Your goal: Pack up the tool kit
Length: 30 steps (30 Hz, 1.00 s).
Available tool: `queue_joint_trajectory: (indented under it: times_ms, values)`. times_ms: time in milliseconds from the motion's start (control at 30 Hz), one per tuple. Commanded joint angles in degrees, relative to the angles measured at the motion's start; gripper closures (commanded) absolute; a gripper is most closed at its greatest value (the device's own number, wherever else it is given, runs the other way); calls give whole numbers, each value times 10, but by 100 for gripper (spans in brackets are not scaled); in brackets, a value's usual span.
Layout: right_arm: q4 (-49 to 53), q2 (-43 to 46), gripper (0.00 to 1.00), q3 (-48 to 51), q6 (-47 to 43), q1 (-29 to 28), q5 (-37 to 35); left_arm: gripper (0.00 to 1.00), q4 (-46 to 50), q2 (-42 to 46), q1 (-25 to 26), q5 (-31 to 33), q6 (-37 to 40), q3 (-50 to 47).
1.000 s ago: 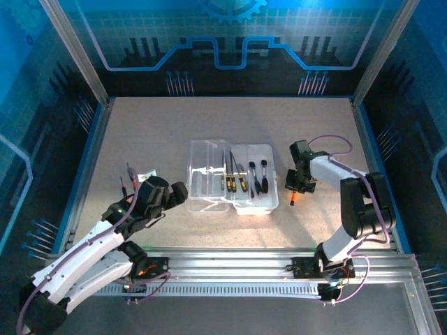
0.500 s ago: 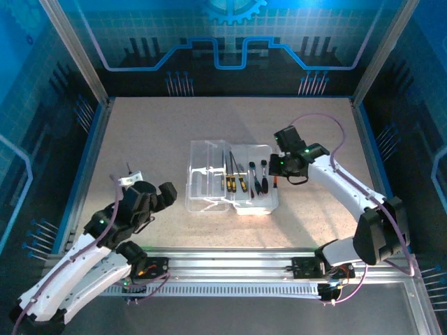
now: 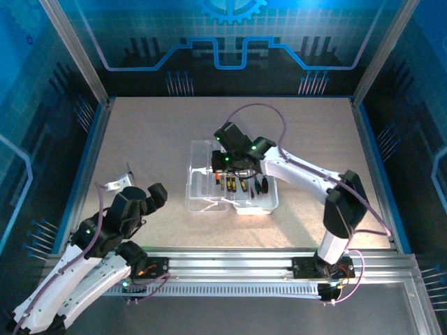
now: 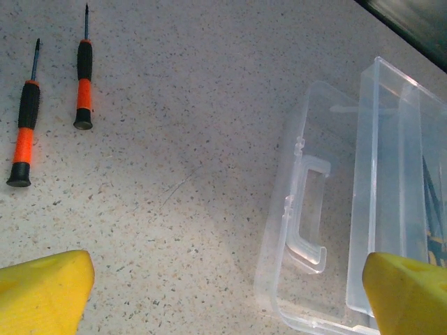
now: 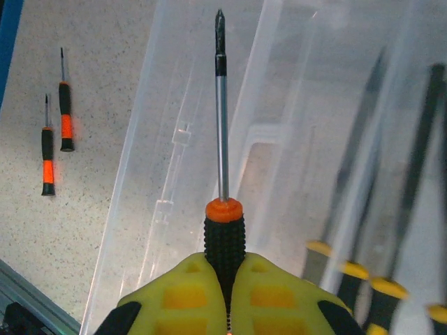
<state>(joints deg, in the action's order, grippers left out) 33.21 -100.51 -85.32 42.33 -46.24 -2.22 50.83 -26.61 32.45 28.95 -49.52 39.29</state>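
Note:
The tool kit's clear plastic case [image 3: 209,199] lies open mid-table, lid to the left and tray to the right. Several screwdrivers [image 3: 241,183] with yellow-banded handles rest in the tray. My right gripper [image 5: 225,265] is shut on a screwdriver [image 5: 223,234] with a black knurled handle and orange collar. It hangs over the case [image 5: 174,132] with its shaft pointing away from the fingers. Two black-and-orange screwdrivers [image 4: 24,132] [image 4: 84,87] lie loose on the table left of the case. My left gripper [image 4: 223,300] is open above bare table beside the lid's handle [image 4: 307,209].
The speckled table is fenced by blue side rails [image 3: 84,174] and a metal rail [image 3: 230,262] at the near edge. The right arm [image 3: 300,171] stretches across the tray from the right. The left arm [image 3: 91,237] sits low at the near left.
The right arm swung left from beside the case to above it, carrying the screwdriver. The left arm drew back toward the near-left corner, still open.

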Motion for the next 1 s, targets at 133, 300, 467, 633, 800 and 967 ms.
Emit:
queue_joint_trajectory:
  times_ms: [133, 300, 467, 633, 800, 967]
  values:
    - [-38, -45, 91, -9, 65, -5, 14, 1, 1, -11, -4, 18, 17, 36]
    - [-26, -59, 80, -21, 74, -3, 20, 1, -6, -14, -4, 8, 30, 40]
    - [-30, -54, 74, -16, 79, 0, 29, 1, -17, -28, -4, 13, 51, 49]
    - [-43, -42, 71, -3, 79, 2, 49, 1, -38, -38, -4, -3, 45, 42]
    - [-49, -3, 71, 17, 54, 4, 48, 1, -31, -47, -4, 8, 50, 43]
    - [-51, 57, 67, 37, -7, 20, 55, 1, -40, -44, -5, 14, 51, 37]
